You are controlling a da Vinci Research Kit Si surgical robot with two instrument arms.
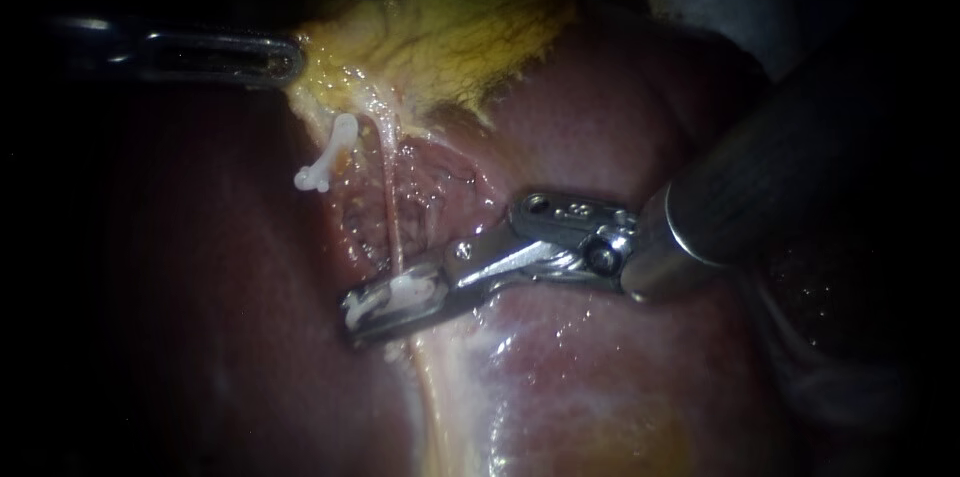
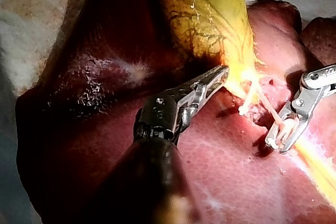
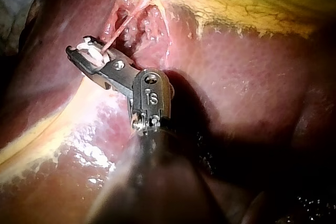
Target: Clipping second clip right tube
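Your right instrument (image 1: 392, 305) clasps a white clip (image 1: 408, 289) astride the thin, soft, probably fragile right tube (image 1: 389, 207) over the liver (image 1: 600, 137), so squeeze squarely while your left instrument (image 1: 288, 62) pinches the gallbladder (image 1: 450, 27).

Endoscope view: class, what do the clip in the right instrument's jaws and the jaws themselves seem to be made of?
Clip: probably plastic; white, dull, smooth. Right instrument, its jaws: metal; grey, polished, with bright glints and a pin.

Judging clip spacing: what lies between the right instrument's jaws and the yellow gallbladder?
Endoscope view: a bare thin pale tube over red tissue, from right instrument to yellow gallbladder.
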